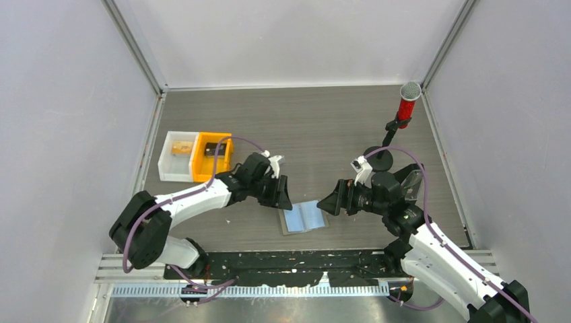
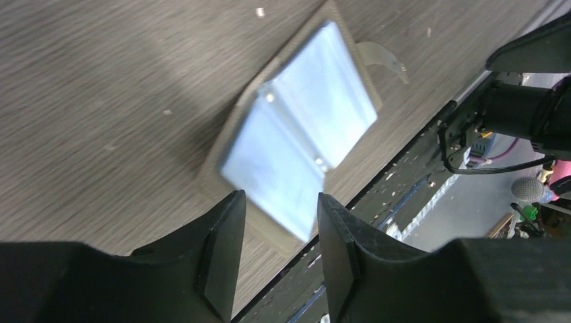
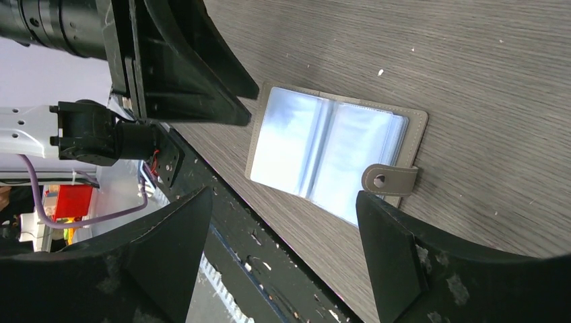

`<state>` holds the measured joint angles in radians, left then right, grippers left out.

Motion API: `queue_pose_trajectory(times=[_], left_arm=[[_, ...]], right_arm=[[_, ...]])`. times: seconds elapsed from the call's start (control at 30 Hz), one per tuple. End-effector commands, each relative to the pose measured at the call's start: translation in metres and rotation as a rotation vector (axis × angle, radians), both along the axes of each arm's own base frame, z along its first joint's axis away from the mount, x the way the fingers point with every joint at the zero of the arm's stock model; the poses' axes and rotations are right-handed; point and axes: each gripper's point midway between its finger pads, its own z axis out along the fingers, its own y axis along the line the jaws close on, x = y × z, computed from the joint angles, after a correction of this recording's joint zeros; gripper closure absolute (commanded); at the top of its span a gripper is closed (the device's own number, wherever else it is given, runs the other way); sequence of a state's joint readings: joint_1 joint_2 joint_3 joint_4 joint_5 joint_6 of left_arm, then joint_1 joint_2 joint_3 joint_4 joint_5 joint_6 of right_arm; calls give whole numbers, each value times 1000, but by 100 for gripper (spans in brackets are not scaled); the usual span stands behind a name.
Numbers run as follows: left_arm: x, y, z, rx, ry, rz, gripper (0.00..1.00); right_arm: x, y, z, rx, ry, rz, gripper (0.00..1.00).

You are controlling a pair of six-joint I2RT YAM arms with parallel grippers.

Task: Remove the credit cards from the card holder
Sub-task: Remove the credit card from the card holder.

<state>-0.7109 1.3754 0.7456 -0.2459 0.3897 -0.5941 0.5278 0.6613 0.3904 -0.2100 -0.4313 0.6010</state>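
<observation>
The card holder lies spread flat near the table's front edge, grey rim up, its snap strap sticking up from one edge. Light blue glossy sleeves show on both panels. My left gripper hovers just left of the holder, open, with nothing between its fingers. On the holder's right side, my right gripper is spread wide and empty. Neither gripper touches the holder.
A white bin and an orange bin stand at the left. At the back right is a red microphone on a stand. A black wedge stand with a clear face sits behind the right arm. The black base plate borders the holder's near side.
</observation>
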Motion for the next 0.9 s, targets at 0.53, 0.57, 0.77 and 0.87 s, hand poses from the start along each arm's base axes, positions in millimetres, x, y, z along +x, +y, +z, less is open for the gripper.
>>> queue_pose_trajectory(times=[0.53,0.57,0.77,0.87], left_arm=[[-21,-55,5,-82,-102,-34,75],[-24,-52,-2,-72,-85,-26,77],[-27,-41,-21,-61,-82,8,85],[-30,-36,-31,-46,-72,17,85]], right_arm=[[3,13,5,72,7,10,18],[1,14,4,72,14,17,19],[0,22,-5,85,46,19,21],[-1,27,-10,77,60,21,22]])
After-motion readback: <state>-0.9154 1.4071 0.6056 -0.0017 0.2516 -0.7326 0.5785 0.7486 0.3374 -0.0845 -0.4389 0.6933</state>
